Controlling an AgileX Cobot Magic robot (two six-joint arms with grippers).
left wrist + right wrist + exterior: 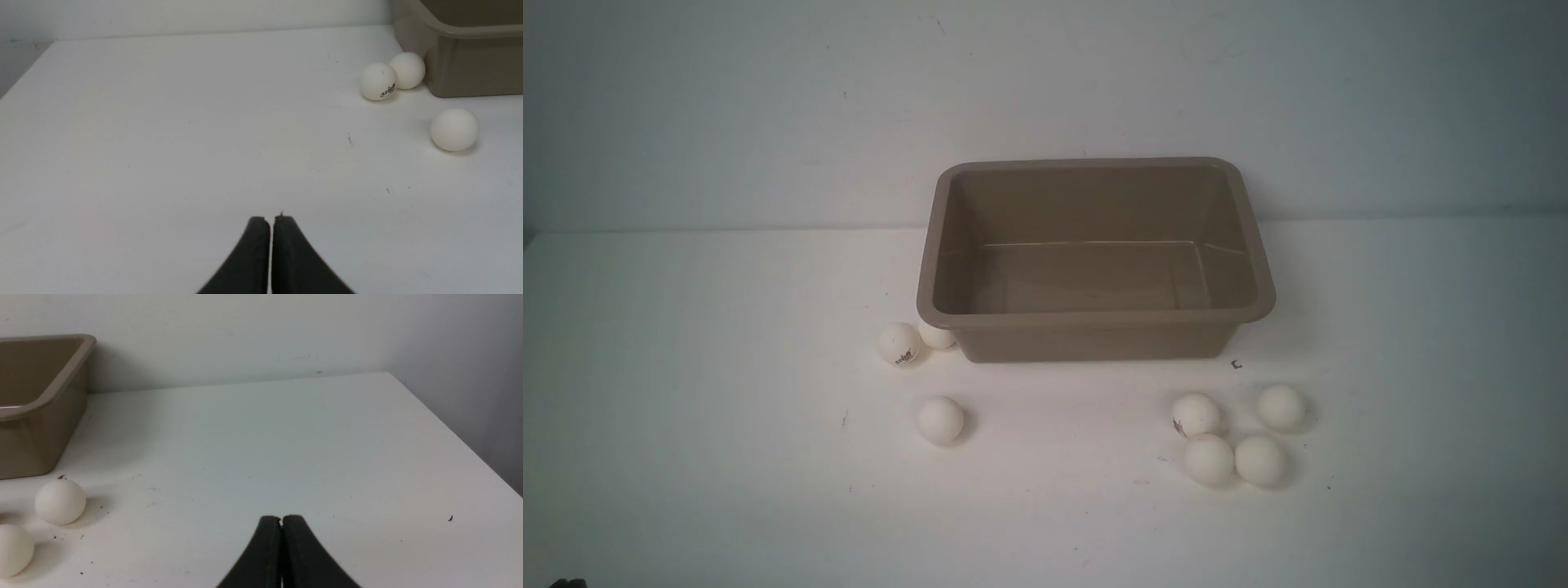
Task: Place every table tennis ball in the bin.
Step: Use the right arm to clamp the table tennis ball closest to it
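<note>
The taupe bin [1094, 336] stands empty at the back of the white table. Three white table tennis balls lie off its front left corner: one with a dark logo [899, 344], one touching the bin wall [936, 335], one further forward [940, 420]. Several more sit in a cluster in front of the bin's right corner [1197, 415] [1281, 407] [1209, 461] [1261, 461]. My left gripper [271, 218] is shut and empty, well short of the left balls [378, 81] [454, 129]. My right gripper [281, 517] is shut and empty, off to the side of two balls [60, 502] [14, 550]. Only the tip of my left gripper shows in the front view.
A pale wall runs behind the table. The table's right edge [457, 441] shows in the right wrist view and its left edge [24, 73] in the left wrist view. A small dark speck [1236, 364] lies by the bin's front right corner.
</note>
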